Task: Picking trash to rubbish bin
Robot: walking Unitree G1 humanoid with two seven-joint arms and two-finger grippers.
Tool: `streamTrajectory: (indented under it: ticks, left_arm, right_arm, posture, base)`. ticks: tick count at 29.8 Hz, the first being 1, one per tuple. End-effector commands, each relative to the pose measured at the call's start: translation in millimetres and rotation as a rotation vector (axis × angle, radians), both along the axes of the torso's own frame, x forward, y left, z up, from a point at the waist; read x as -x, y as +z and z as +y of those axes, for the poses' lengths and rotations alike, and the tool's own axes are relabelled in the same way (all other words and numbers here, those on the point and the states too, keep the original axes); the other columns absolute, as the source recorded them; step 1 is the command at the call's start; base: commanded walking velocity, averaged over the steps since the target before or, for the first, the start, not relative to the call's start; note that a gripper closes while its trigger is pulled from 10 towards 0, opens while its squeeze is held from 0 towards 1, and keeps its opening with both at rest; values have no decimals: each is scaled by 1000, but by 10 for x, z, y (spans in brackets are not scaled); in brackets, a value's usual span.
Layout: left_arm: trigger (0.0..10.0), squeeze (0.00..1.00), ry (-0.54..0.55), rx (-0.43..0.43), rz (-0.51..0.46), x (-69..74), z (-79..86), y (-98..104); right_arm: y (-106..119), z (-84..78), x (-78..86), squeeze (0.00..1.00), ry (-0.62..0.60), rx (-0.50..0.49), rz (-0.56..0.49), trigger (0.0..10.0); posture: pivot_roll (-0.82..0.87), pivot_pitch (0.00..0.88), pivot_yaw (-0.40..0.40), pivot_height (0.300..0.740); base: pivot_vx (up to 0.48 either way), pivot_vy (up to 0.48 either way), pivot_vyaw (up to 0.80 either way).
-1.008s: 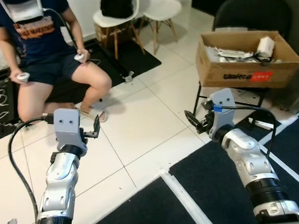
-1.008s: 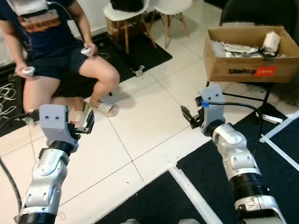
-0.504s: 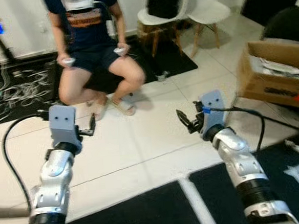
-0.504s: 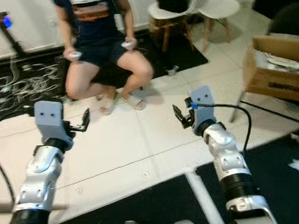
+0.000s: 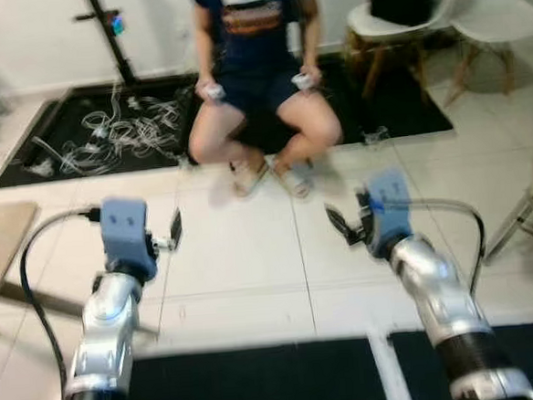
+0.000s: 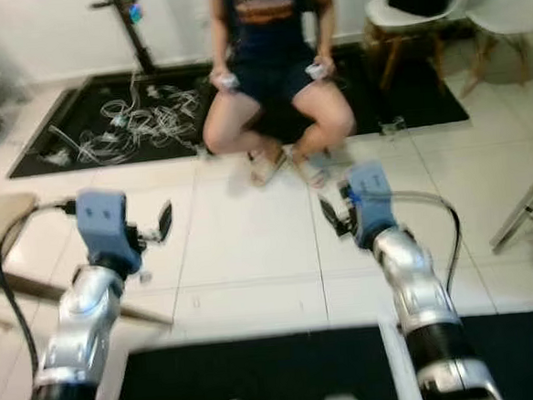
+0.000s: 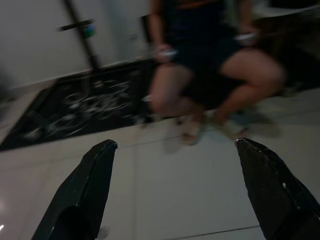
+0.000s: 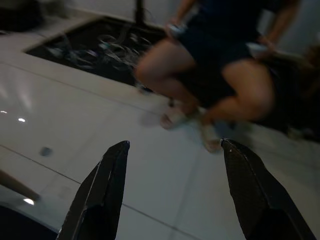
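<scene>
A person (image 5: 259,68) sat at twelve o'clock on the white tiled floor (image 5: 244,266). No trash or bin was identifiable, so the step was likely searching: best to turn slowly. The left gripper (image 5: 175,232) and right gripper (image 5: 340,226) hovered released, holding nothing.

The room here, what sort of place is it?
Probably a home or small workroom used for testing: white tiled floor, black mat strewn with white cables, white chairs, and a seated person holding controllers.
</scene>
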State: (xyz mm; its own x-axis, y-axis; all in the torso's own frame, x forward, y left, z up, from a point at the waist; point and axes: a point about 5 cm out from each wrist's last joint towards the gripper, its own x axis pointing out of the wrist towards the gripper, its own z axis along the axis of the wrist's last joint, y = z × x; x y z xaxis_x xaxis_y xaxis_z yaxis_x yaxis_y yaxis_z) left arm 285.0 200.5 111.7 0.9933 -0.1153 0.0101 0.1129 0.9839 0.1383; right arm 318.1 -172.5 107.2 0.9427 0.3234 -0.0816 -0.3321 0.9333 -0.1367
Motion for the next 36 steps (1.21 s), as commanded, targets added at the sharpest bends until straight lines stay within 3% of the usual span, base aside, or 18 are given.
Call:
streamTrajectory:
  ticks: [1, 36]
  left_arm:
    - [10000, 0, -4, -6, 4, 14, 1, -1]
    - [10000, 0, -4, -1, 14, 8, -49, -28]
  right_arm:
    - [-6, 56, 13, 0, 24, 4, 4, 10000]
    - [-40, 2, 0, 0, 26, 15, 27, 10000]
  posture:
    - [-132, 13, 39, 740]
    - [-128, 0, 3, 740]
  base:
    - [0, 0, 775]
    - [0, 0, 770]
